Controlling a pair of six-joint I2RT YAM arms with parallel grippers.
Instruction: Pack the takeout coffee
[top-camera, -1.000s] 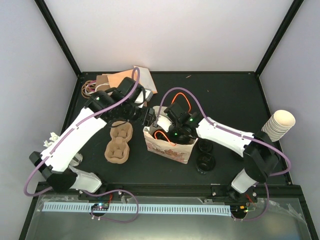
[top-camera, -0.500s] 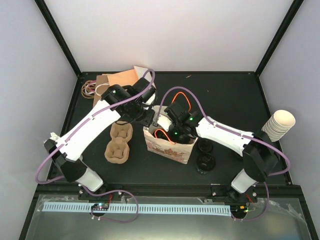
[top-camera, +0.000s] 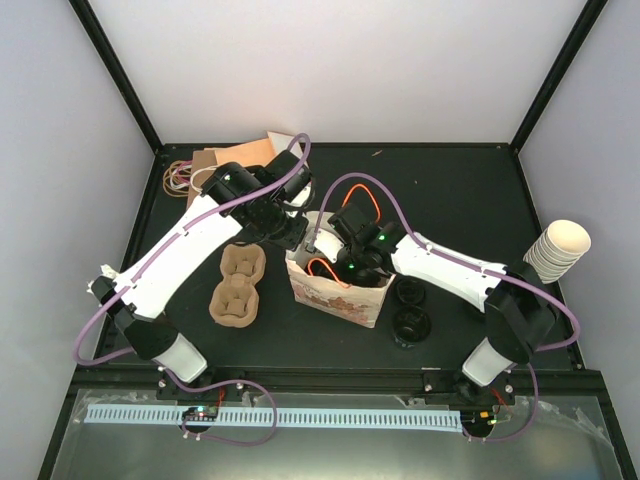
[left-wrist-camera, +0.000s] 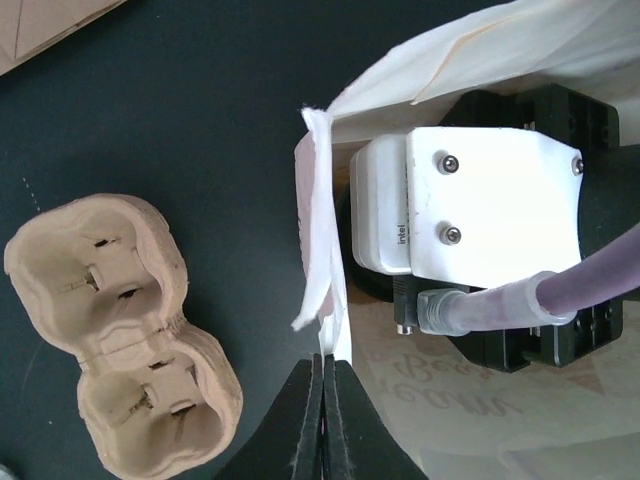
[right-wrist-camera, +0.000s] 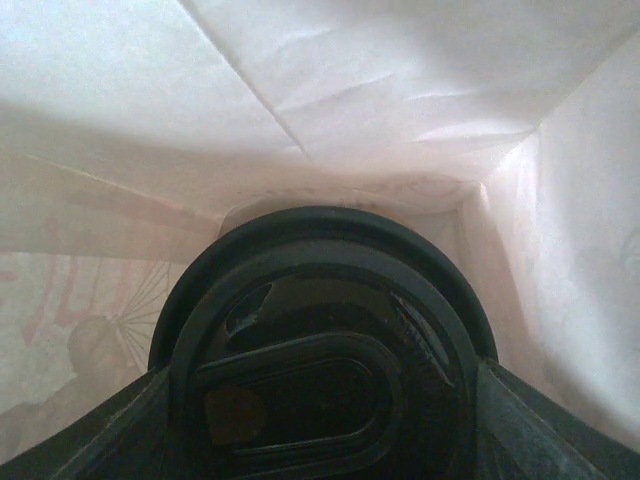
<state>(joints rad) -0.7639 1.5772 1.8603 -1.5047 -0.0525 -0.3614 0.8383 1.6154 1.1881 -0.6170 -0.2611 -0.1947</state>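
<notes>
A white printed paper bag (top-camera: 345, 297) stands open mid-table. My right gripper (right-wrist-camera: 320, 400) reaches down inside it, its fingers (right-wrist-camera: 95, 430) pressed against both sides of the takeout coffee's black lid (right-wrist-camera: 320, 320). The cup's body under the lid is hidden. In the top view only the right wrist (top-camera: 352, 250) shows above the bag's mouth. My left gripper (left-wrist-camera: 323, 365) is shut on the bag's left rim (left-wrist-camera: 322, 250), with the white paper edge pinched between its black fingers. The top view shows the left gripper (top-camera: 296, 238) at the bag's upper left corner.
A brown pulp cup carrier (top-camera: 236, 285) lies left of the bag. Two black lids (top-camera: 411, 322) sit right of it. A stack of cream cups (top-camera: 558, 250) stands at the right edge. Brown paper pieces (top-camera: 240, 158) and rubber bands (top-camera: 180, 175) lie at the back left.
My left arm shifted right while its gripper stayed at the bag's left rim. The right arm stayed inside the bag.
</notes>
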